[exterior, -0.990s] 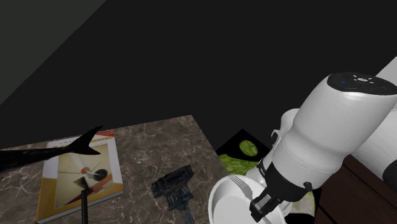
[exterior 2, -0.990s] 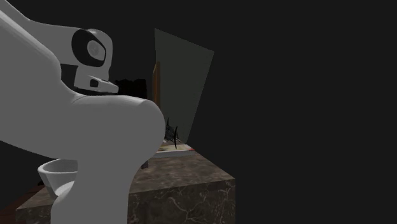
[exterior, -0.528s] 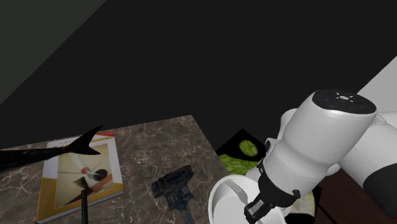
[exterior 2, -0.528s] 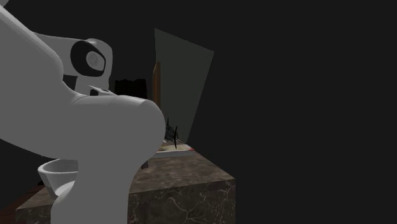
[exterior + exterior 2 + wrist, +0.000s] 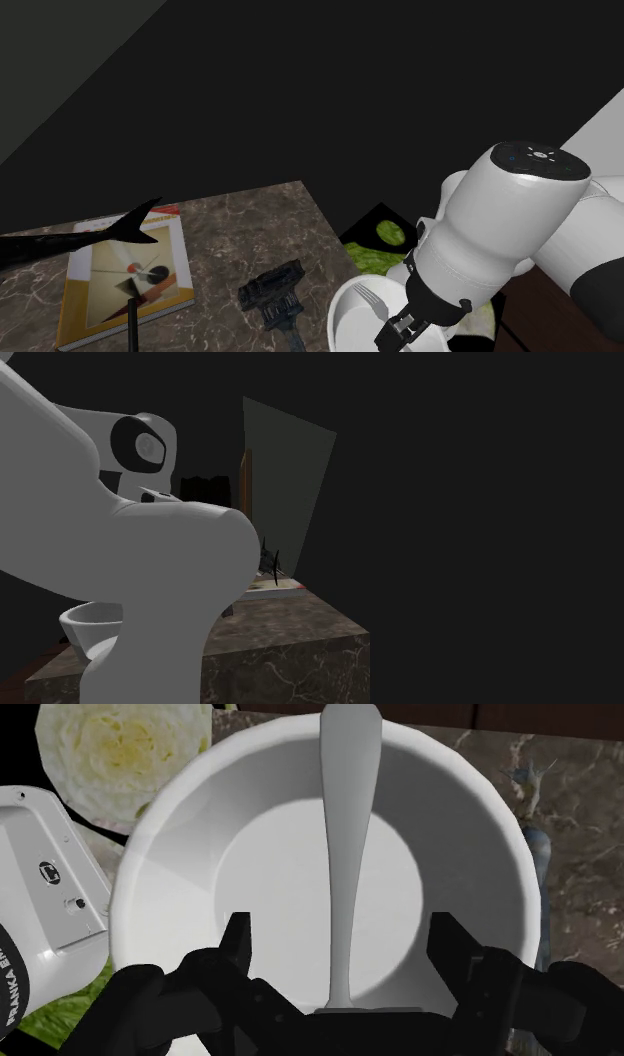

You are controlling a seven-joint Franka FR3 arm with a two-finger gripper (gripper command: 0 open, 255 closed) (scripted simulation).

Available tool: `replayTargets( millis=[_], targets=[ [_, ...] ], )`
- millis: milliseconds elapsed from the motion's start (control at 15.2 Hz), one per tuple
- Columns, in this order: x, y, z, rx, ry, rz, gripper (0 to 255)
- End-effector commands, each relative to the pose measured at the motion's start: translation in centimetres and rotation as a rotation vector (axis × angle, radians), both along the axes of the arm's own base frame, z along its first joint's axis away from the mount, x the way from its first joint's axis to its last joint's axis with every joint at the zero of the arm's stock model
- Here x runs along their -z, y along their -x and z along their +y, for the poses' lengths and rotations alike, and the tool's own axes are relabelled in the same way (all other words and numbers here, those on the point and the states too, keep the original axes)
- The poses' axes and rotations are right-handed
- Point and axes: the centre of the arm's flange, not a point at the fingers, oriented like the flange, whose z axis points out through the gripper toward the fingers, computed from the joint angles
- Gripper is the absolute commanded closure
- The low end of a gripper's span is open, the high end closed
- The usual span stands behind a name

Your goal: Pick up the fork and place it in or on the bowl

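A dark marbled table (image 5: pixel 240 220) is standing in dim light; a grey wall (image 5: pixel 290 472) is rising behind it, with a black area (image 5: pixel 480 502) spreading beyond its edge.

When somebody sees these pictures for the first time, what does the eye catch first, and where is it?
The white bowl under the open end effector catches the eye first. The grey fork lies in it, one end at the rim, between the fingers but untouched. In the shoulder view, the bulky white arm looms over the marble counter, where a colourful book lies toward that view's left.
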Motion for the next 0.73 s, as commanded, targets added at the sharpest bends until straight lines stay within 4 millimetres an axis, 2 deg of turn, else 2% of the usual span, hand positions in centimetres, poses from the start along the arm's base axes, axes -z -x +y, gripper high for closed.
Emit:
replayTargets(
  millis=[0,132,396,660],
  targets=[
    [0.0,0.0,0.0,0.000,0.000,0.000,0],
    [0.0,0.0,0.0,0.000,0.000,0.000,0],
    [-4.9,-0.7,-0.2,0.000,0.000,0.000,0],
    [-4.9,-0.7,-0.2,0.000,0.000,0.000,0]
  ],
)
